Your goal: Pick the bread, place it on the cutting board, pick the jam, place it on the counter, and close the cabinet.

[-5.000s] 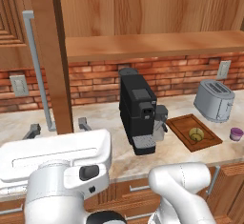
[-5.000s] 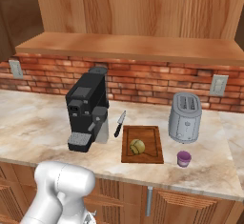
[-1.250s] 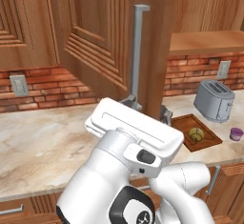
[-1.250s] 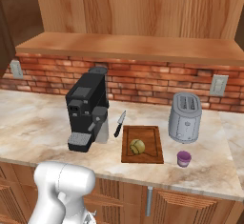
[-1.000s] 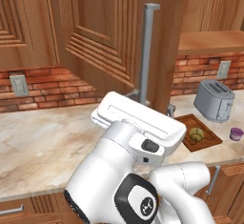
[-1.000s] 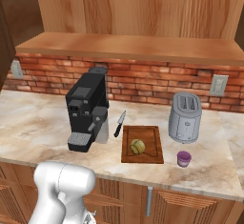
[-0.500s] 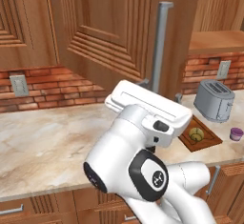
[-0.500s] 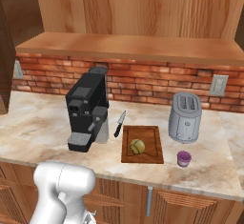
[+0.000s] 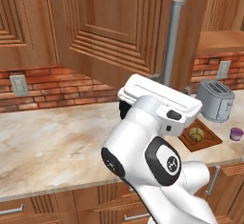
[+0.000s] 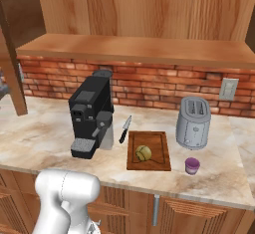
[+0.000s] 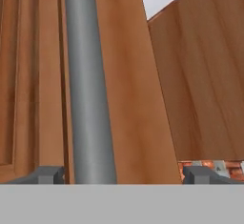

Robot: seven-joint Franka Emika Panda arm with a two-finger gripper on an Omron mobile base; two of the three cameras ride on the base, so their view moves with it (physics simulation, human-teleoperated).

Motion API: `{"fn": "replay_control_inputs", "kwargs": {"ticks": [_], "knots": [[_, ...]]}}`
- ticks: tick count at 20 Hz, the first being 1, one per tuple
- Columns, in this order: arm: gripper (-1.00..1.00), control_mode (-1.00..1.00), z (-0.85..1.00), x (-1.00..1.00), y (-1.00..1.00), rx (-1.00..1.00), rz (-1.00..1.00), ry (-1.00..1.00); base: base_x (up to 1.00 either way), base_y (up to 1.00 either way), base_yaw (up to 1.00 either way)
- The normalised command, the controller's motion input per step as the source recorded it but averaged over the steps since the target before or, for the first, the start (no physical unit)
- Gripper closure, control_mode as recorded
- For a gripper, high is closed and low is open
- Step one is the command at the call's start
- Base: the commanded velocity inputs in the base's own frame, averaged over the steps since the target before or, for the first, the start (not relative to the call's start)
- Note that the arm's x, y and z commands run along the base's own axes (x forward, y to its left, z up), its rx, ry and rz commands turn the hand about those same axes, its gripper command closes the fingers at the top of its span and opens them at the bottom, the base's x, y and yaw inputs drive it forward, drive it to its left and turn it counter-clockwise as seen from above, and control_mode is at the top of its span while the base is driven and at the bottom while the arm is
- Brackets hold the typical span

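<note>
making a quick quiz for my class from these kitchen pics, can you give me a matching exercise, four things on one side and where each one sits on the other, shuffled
Things:
1. bread
2. jam
3. knife
4. toaster

Places:
A. on the counter, between the coffee machine and the cutting board
B. on the cutting board
C. on the counter by the brick wall, behind the purple jar
D. on the counter near its front edge, to the right of the cutting board

Pairs: 1-B, 2-D, 3-A, 4-C
</note>
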Motion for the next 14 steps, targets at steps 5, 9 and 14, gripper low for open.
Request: {"fn": "replay_control_inputs", "kwargs": {"ticks": [5,9,14], "knots": [[-1.0,-1.0,0.0,0.44,-0.28,0.04,0.0,0.0,0.0,0.0,0.0],[-1.0,-1.0,0.0,0.39,-0.25,0.03,0.0,0.0,0.0,0.0,0.0],[-1.0,-1.0,0.0,0.37,-0.24,0.03,0.0,0.0,0.0,0.0,0.0]]}}
